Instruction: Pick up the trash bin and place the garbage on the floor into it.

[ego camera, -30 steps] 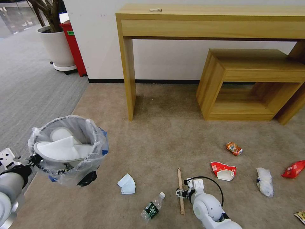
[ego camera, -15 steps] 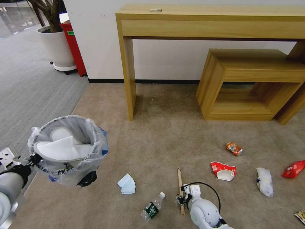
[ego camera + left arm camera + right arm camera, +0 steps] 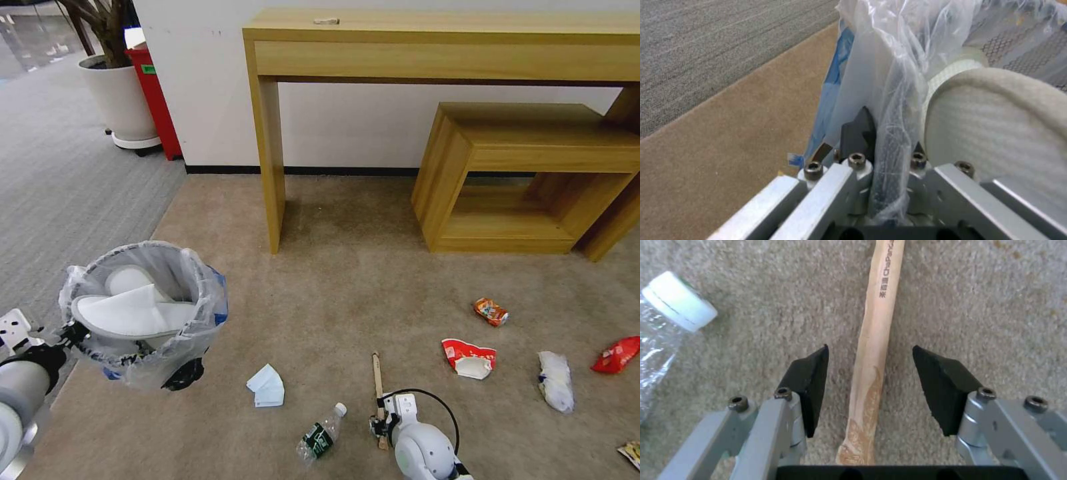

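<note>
One trash bin (image 3: 143, 313) at the left of the frame holds two white slippers (image 3: 130, 313). Loose on the beige floor (image 3: 347, 280) lie one pale-blue mask (image 3: 267, 386), one green-labelled bottle (image 3: 321, 433) and one wooden stick (image 3: 379, 393) at lower centre. Right of these lie one crushed can (image 3: 491, 311), one red-and-white cup (image 3: 469, 358), one crumpled white plastic bag, one red wrapper (image 3: 617, 354) and one yellow wrapper (image 3: 631, 454) at the lower right edge. Two wooden benches (image 3: 447, 47) stand across the top, and one potted plant (image 3: 113, 73) and one red bin (image 3: 155, 93) at the upper left.
</note>
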### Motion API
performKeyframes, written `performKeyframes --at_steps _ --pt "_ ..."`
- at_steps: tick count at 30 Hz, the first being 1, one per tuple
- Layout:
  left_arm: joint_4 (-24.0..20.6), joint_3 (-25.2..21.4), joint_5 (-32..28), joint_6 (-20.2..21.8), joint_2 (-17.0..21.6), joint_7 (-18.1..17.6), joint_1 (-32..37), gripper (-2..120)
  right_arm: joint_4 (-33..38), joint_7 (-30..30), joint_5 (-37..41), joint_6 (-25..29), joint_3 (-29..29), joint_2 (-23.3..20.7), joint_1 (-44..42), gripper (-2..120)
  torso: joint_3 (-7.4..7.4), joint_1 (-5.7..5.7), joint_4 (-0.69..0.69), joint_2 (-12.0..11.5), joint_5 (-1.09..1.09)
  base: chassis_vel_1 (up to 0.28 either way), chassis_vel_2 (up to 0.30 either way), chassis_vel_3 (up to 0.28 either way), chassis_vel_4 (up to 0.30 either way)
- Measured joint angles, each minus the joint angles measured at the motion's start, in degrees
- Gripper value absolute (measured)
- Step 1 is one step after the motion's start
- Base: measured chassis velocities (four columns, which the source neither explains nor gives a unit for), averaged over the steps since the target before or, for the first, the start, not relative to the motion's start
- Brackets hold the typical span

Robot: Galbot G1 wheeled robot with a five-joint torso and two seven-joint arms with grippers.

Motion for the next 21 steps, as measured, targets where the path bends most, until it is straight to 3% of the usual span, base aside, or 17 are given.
performKeyframes --at_steps 9,15,17,19,21 --pt "0.02 -0.05 -0.14 0.0 0.21 0.04 -0.17 0 -0.67 -0.03 -0.09 0.0 0.04 0.43 0.1 42 0.0 0.0 0.0 0.0 0.0 0.0 0.0 0.0 0.0" --pt "0.32 0.23 -0.15 0.0 0.27 0.05 -0.5 0 -0.79 -0.06 -0.08 0.0 0.05 0.3 0.28 16 0.0 0.0 0.0 0.0 0.0 0.0 0.0 0.0 0.0" --pt "0.41 0.3 -0.14 0.0 0.27 0.05 -0.53 0 -0.82 -0.06 -0.08 0.0 0.05 0.29 0.29 14 0.0 0.0 0.0 0.0 0.0 0.0 0.0 0.0 0.0" --pt "0.72 0.36 -0.09 0.0 0.27 0.05 -0.63 0 -1.01 -0.14 -0.05 0.0 0.04 0.19 0.43 1 0.0 0.0 0.0 0.0 0.0 0.0 0.0 0.0 0.0" --pt "0.74 0.37 -0.09 0.0 0.27 0.05 -0.64 0 -1.01 -0.15 -0.04 0.01 0.03 0.18 0.44 0 0.0 0.0 0.0 0.0 0.0 0.0 0.0 0.0 0.0"
